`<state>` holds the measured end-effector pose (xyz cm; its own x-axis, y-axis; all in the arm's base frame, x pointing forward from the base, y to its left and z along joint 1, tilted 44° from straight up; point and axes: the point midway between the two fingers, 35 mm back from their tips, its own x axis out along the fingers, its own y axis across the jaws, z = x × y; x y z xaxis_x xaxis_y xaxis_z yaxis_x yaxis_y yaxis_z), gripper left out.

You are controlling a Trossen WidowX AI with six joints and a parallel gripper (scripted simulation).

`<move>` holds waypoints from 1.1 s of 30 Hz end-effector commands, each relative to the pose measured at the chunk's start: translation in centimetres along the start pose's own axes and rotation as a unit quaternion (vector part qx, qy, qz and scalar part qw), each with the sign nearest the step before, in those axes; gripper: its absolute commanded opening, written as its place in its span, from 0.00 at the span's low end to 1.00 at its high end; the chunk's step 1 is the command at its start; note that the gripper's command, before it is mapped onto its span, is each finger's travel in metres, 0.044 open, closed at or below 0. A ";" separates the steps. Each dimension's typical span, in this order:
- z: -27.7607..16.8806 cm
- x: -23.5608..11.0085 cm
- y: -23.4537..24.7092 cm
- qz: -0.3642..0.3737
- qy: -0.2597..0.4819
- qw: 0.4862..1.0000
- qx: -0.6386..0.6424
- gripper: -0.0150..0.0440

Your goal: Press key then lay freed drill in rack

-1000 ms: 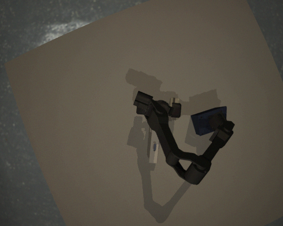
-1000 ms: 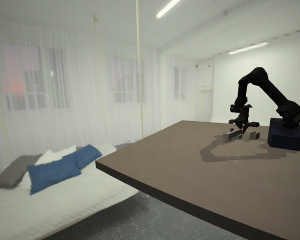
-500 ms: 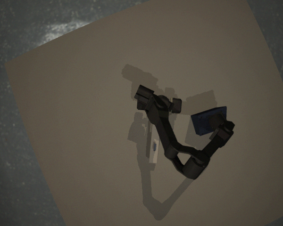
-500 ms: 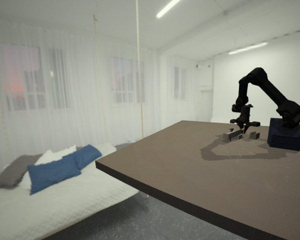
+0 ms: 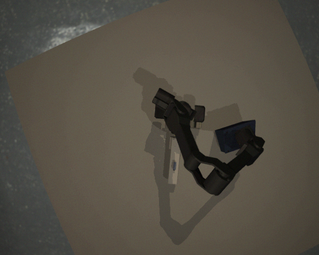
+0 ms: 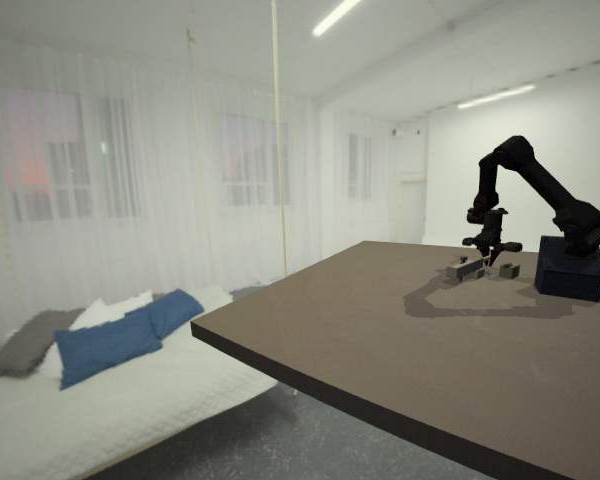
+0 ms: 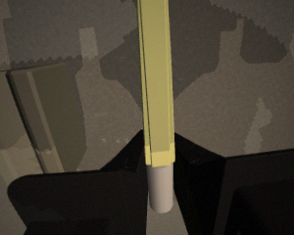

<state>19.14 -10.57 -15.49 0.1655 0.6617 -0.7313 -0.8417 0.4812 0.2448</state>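
Note:
My gripper (image 7: 153,134) (image 6: 488,259) (image 5: 181,107) is shut on the drill (image 7: 157,83) (image 6: 486,256). The drill is a long yellow bar with a pale round shank, and the fingers clamp the shank end. Its far end is still in the grey housing block. The grey housing block (image 6: 463,270) (image 5: 173,175) lies on the table with the small blue key (image 6: 463,258) (image 5: 174,166) on top. A small grooved block, the rack (image 6: 508,270) (image 7: 44,117), stands close beside the gripper. In the overhead view the arm hides the drill.
The arm's dark blue base box (image 6: 569,276) (image 5: 231,135) stands on the brown table (image 6: 393,335) (image 5: 85,109) to the right of the blocks. The table's front edge runs across the side view; a bed lies beyond it.

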 end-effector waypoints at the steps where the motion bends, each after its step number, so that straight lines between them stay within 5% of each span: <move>1: -0.8 -0.2 -0.1 -0.002 0.001 1.000 0.000 0.25; 33: -2.1 -0.9 0.1 -0.002 0.002 1.000 0.000 0.25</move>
<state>17.81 -12.12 -16.33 0.1656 0.6619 -0.7311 -0.8397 0.4834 0.2475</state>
